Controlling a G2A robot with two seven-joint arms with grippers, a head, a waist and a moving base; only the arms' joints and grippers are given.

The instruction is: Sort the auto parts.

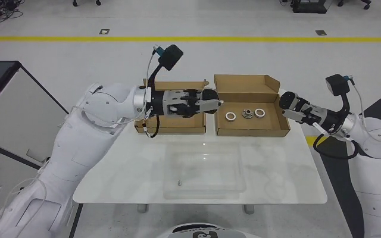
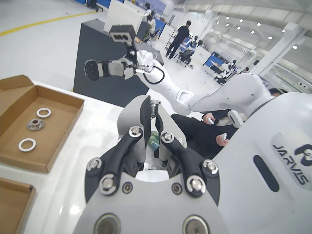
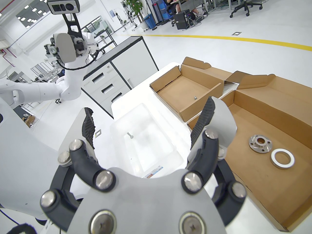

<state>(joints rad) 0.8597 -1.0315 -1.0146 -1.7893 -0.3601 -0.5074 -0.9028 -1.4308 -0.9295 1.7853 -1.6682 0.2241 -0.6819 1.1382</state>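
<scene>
Above the seam between left box (image 1: 178, 126) and right box (image 1: 253, 128), the left gripper (image 2: 152, 115) is clamped on a bolt (image 2: 153, 107), pinched at the fingertips. Right gripper (image 3: 149, 105) stands wide apart, holding nothing, at the right box's outer edge. Right box holds two rings (image 1: 230, 116) and a flange (image 1: 246, 113). Left box holds a second bolt (image 3: 195, 97). A third bolt (image 1: 178, 182) lies in the tray (image 1: 205, 156)
</scene>
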